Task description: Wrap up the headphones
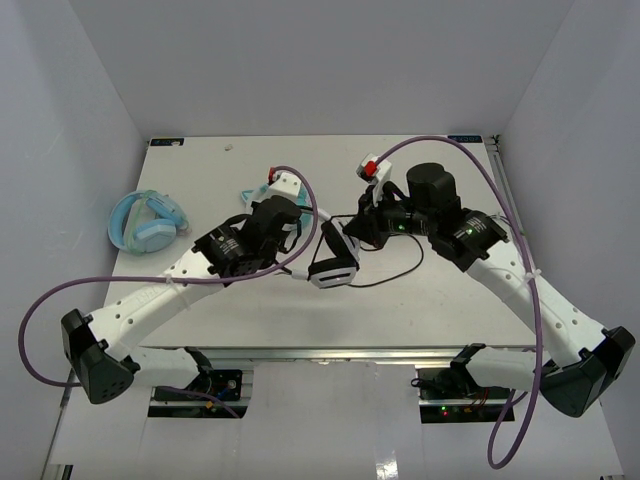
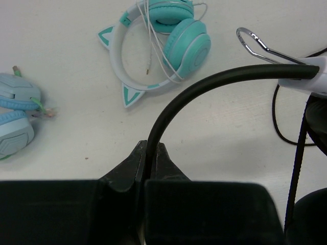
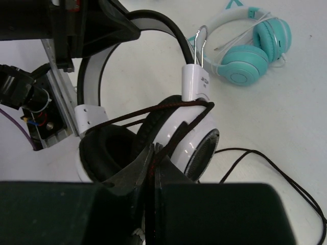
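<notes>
**Wrapping begun: one pass of cable over the earcups, much cable not wound**

The left gripper (image 2: 149, 153) has its two fingers pressed together on the thin black headband (image 2: 204, 84), near the middle of the arc. In this way it holds up the black-and-white over-ear headphones (image 1: 335, 262) between the two arms, near the middle of the white table (image 1: 200, 170). I cannot tell whether the earcups touch the table.

The right gripper (image 3: 152, 155) is closed on the long thin black cable (image 3: 173, 106), just in front of the white oval earcup (image 3: 196, 135). From its fingers the cable goes up, tight, and then across the upper part of both earcups, just under the white slider of the headband. This looks like one pass around the cups. If there are more turns on the far side, the pictures do not show them.

Further out, a long part of the same cable lies in loose curves on the table beside the earcups, toward the right arm. Its plug is not visible.

The teal cat-ear headphones (image 2: 168, 41) and the chunky light-blue headphones (image 1: 148, 222) lie well apart, toward the far left side.

In my judgement the task is at an early stage. The grip is made and the first turn is laid, but most of the cable must be wound and its end tucked in.
</notes>
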`<state>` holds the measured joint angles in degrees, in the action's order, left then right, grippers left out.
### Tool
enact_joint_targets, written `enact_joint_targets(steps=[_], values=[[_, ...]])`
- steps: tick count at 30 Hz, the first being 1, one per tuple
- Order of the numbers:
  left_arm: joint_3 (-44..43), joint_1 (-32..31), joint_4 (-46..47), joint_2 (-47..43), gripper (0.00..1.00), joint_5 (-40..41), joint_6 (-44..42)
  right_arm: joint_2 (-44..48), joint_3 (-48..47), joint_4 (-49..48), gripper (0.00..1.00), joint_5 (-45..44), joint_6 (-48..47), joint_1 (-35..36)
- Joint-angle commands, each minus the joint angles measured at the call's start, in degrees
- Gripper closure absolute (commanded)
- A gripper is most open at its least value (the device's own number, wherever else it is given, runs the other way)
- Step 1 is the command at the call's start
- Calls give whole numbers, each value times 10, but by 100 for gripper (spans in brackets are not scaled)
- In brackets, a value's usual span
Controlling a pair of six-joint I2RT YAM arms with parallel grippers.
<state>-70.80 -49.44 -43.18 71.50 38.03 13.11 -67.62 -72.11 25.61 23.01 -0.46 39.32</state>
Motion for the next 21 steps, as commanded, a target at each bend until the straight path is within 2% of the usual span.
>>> enact_joint_targets(steps=[1,5,9,17,21], values=[[-9,8,-38,20,100,134,16,16,9,-93,92,96,37,9],[-9,8,-42,13,100,158,36,25,46,-138,91,132,65,15],[-17,7,-56,17,100,155,95,24,75,-194,88,135,98,35],[-26,7,-69,28,100,151,196,-9,95,-247,86,78,123,110],[-36,12,-47,10,100,123,212,-12,134,-289,86,54,134,141]])
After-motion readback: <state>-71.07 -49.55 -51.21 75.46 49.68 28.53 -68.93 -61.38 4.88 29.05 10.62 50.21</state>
